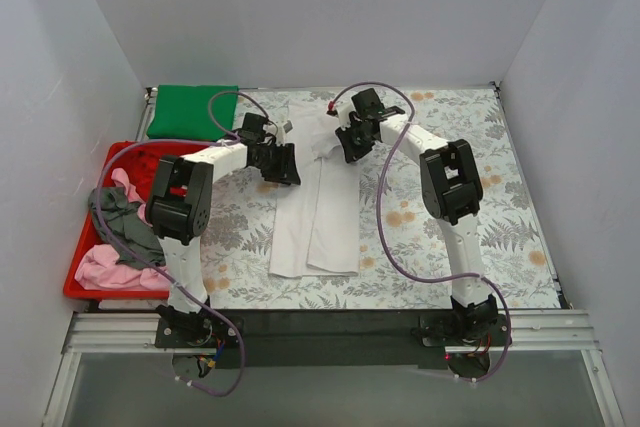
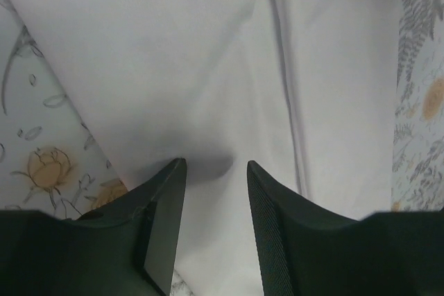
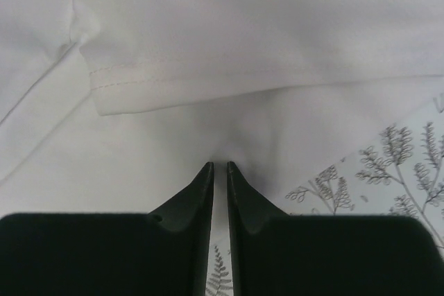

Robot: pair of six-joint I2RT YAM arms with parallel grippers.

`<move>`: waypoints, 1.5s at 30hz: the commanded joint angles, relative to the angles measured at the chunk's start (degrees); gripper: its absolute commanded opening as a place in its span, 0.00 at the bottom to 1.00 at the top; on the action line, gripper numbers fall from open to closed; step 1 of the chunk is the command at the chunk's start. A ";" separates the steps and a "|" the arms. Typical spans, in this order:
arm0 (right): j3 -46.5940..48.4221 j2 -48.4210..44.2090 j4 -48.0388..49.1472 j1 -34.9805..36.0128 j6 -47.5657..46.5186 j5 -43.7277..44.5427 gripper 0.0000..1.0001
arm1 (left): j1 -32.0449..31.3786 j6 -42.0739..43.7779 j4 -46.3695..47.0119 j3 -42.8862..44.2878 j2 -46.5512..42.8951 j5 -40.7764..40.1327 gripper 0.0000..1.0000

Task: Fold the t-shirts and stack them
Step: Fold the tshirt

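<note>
The large white t-shirt (image 1: 318,217) lies folded into a long strip down the middle of the floral cloth. My left gripper (image 1: 286,169) is open at its upper left edge; in the left wrist view its jaws (image 2: 216,164) stand apart over the white cloth (image 2: 173,67). My right gripper (image 1: 350,147) is at the shirt's upper right. In the right wrist view it (image 3: 219,166) is shut over the white cloth (image 3: 243,25), beside a hemmed sleeve. The green t-shirt (image 1: 192,112) lies folded at the back left. Pink (image 1: 105,265) and grey (image 1: 125,222) t-shirts lie in the bin.
The red plastic bin (image 1: 75,287) stands at the left edge, with something red bunched at its far end. The grey floral cloth (image 1: 520,147) covers the table between white walls. Purple cables loop over both arms.
</note>
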 commanded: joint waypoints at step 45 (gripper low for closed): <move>-46.84 -36.62 5.03 26.01 -13.45 -1.89 0.60 | 11.44 33.23 -7.11 -24.04 -44.05 23.15 0.81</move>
